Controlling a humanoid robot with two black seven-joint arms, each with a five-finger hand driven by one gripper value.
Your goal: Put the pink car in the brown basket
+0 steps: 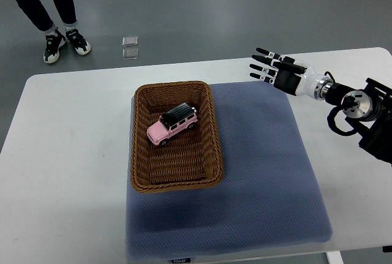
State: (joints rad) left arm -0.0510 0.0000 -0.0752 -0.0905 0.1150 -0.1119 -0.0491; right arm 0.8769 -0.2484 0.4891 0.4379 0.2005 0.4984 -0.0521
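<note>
A pink toy car (172, 125) with a black roof lies inside the brown woven basket (139, 147), toward its far half, angled with its nose to the lower left. My right hand (272, 68) is open, fingers spread and empty, raised over the far right of the table, well to the right of the basket. The right arm comes in from the right edge. The left arm does not show.
The basket sits on the left part of a blue-grey mat (263, 172) on a white table (61, 154). A person's legs and shoes (64, 42) stand on the floor beyond the table's far left. A small clear object (130, 48) lies on the floor.
</note>
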